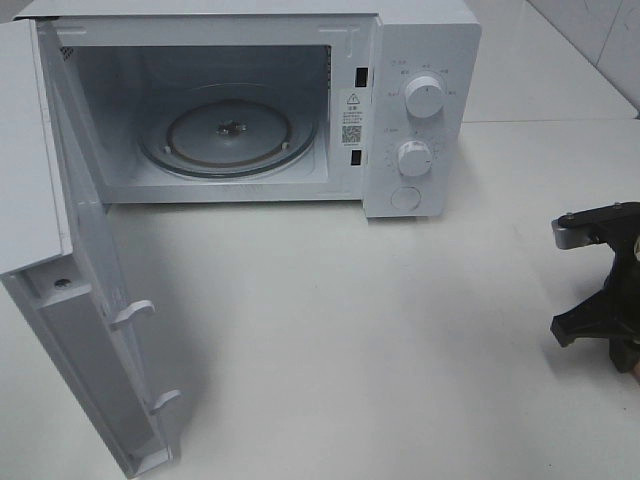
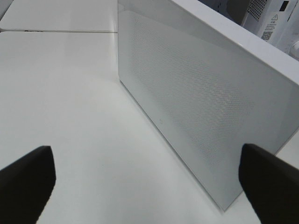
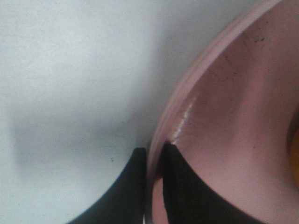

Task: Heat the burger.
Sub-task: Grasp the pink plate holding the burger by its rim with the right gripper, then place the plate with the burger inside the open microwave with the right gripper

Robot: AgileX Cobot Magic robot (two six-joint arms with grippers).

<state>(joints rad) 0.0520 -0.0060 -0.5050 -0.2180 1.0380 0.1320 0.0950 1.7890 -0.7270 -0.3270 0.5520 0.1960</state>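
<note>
A white worktop (image 1: 400,330) carries a boxy white microwave oven (image 1: 420,110) with its door (image 1: 90,350) swung wide and a round glass turntable (image 1: 228,135) inside. Pale tiling (image 1: 590,40) lies behind it. A warning sticker (image 1: 352,115) with a QR code sits beside its dials, too small to read. Outside that door, the left end effector (image 2: 147,182) gapes wide, holding nothing. Well right of the microwave, the right end effector (image 3: 152,156) pinches the rim of a round pink plate (image 3: 233,116). The burger (image 3: 295,154) shows only as an orange-yellow sliver on that plate.
</note>
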